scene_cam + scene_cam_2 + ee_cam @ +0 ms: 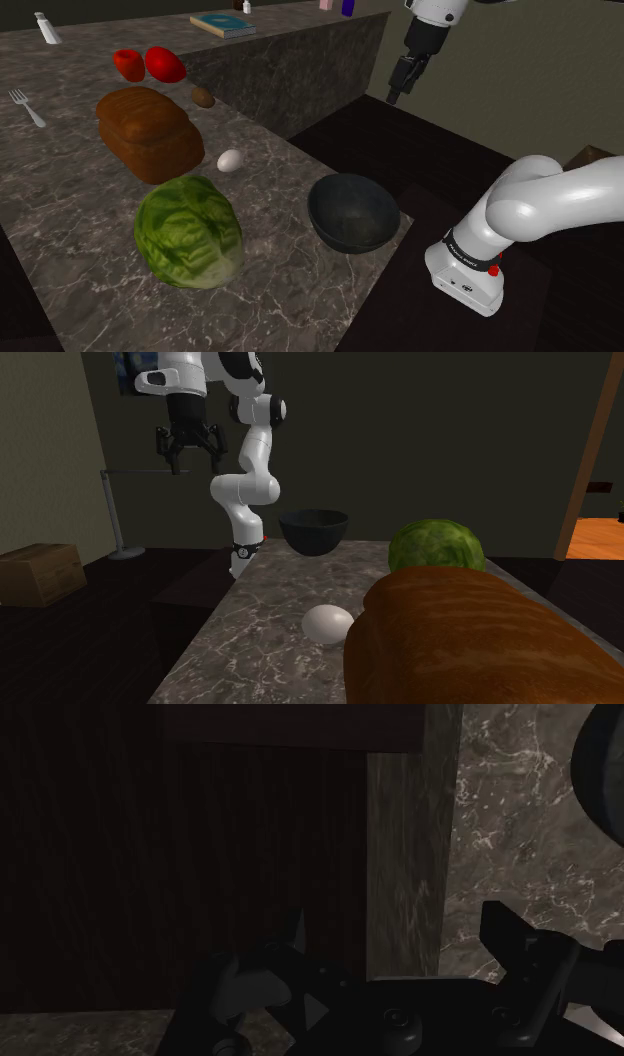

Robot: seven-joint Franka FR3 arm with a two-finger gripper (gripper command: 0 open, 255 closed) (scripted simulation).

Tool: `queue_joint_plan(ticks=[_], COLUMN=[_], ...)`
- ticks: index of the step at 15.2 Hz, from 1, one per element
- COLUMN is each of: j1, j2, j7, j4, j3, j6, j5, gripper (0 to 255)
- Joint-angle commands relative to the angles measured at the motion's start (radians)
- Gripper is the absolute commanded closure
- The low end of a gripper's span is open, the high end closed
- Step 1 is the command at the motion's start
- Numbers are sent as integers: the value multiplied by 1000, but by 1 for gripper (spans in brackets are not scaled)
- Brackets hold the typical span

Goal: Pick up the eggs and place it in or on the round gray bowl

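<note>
Nothing is done yet; the gripper hangs open and empty, off beside the counter; the white egg lies on it by the bread loaf, apart from the dark bowl; grasp and placement are both left to do.

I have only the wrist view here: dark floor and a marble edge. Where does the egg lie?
Observer: The egg lies on the marble counter, near the bread loaf and the cabbage.
Operator: And the bowl?
Observer: The dark bowl stands empty near the counter's corner at the shoulder view's right, apart from the egg.
Operator: Is my gripper above the counter?
Observer: No, the gripper hangs open, high over the dark floor beside the counter.
</note>
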Motion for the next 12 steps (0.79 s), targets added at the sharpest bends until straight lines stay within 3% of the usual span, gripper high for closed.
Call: queue_joint_plan(ticks=[1,12], j1=[0,92], j2=[0,431], j7=[0,-122], j4=[0,209], j3=[0,29], j6=[0,148], j5=[0,95], gripper=[0,0])
